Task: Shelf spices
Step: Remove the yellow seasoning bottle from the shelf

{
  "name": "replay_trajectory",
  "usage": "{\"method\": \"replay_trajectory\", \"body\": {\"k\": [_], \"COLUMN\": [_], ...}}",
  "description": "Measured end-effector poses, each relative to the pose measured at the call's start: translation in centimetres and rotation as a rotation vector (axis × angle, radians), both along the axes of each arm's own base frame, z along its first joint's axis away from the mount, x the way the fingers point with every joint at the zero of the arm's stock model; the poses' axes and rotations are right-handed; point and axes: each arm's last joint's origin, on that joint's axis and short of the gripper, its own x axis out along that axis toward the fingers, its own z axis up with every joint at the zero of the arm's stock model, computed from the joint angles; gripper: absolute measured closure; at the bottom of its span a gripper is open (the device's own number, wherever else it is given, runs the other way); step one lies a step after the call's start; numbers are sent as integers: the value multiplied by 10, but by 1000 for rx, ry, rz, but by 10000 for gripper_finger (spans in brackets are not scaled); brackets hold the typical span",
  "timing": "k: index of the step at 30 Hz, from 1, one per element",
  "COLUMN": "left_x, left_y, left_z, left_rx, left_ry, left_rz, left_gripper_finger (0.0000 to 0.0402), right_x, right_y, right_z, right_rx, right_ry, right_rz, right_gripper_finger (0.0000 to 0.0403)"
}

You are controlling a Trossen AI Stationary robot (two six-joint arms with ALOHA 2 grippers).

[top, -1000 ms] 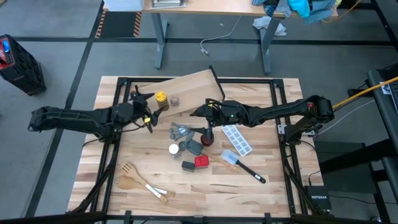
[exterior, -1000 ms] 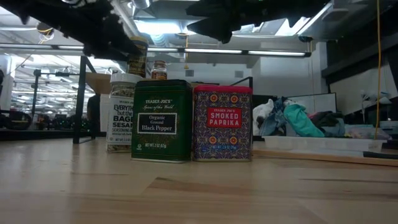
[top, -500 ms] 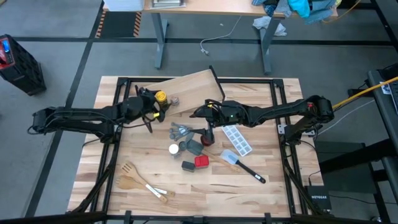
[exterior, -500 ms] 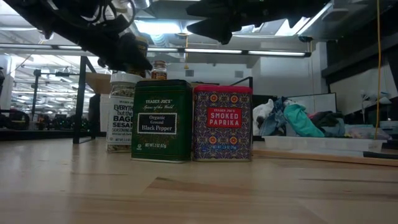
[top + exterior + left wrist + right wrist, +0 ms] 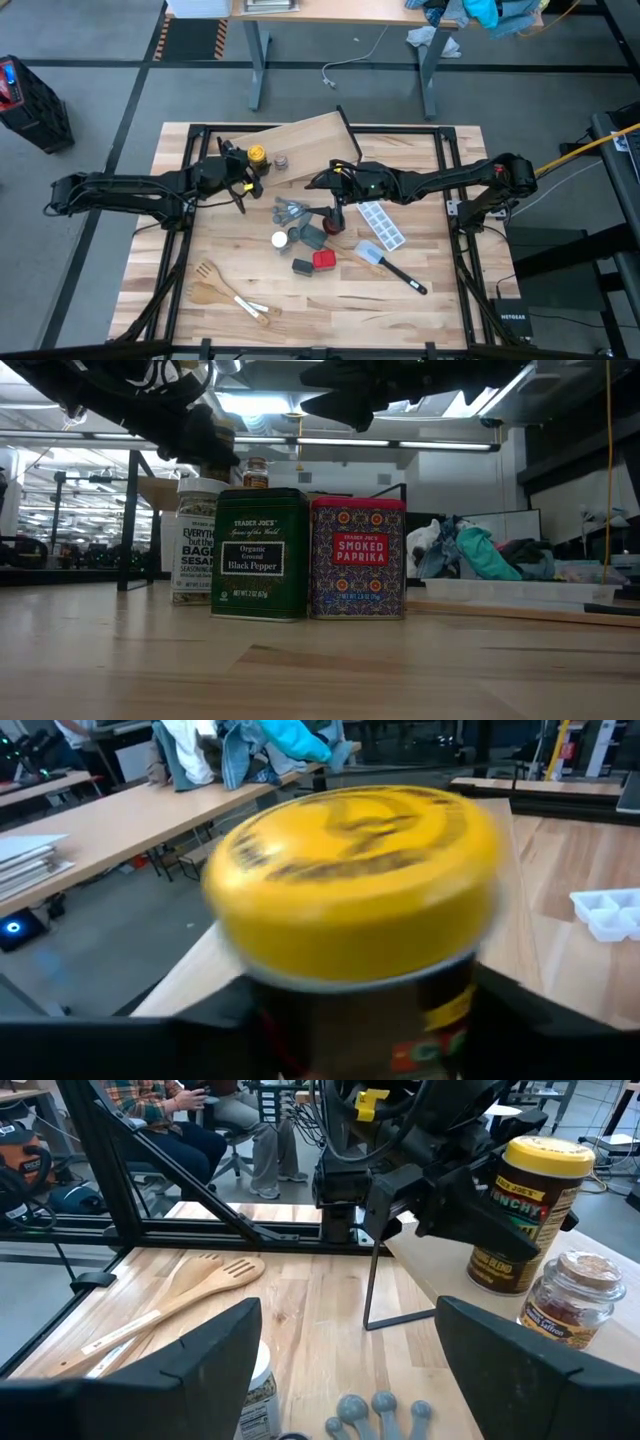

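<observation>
Closing your left gripper (image 5: 247, 172) around the upright yellow-capped jar (image 5: 258, 156) on the shelf (image 5: 310, 135), you have it nearer that jar than the right gripper (image 5: 322, 181), which waits wide beside the shelf.

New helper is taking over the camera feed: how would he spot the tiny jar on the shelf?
Find the tilted wooden shelf at the table's far side. Two jars stand on it; the left gripper is around the yellow-capped jar. The tiny jar, beside it, is shorter, grey-brown on top, untouched.
</observation>
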Motion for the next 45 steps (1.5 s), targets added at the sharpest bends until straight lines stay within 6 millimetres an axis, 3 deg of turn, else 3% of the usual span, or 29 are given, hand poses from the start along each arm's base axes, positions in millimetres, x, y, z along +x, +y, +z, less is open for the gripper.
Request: {"method": "replay_trajectory", "body": {"k": [2, 9, 16, 21, 28, 36, 42, 45], "left_x": [0, -7, -29, -50, -66, -58, -44, -38], "left_y": [0, -7, -25, -40, -59, -89, -124, -145], "left_z": [0, 8, 42, 53, 48, 41, 31, 28], "left_rx": [6, 11, 23, -30, -135, -205, -215, -201], "left_ry": [2, -28, -133, -185, -199, -186, -164, -183], "left_rz": [-1, -31, -101, -157, -203, -308, -367, -408], "left_gripper_finger": [241, 242, 242, 242, 242, 242, 242, 242], "right_x": [0, 0, -2, -14, -35, -52, -56, -56], "right_y": [0, 0, 0, 0, 1, -1, -1, -1], "right_z": [0, 0, 1, 12, 31, 30, 26, 26], "right_rx": [0, 2, 2, 0, -50, -74, -94, -106], "right_ry": [0, -5, 10, 40, 62, 197, 259, 259], "right_rz": [-1, -1, -1, 0, -6, -82, -89, -85], "right_gripper_finger": [98, 98, 107, 152, 221, 307, 390, 392]}}
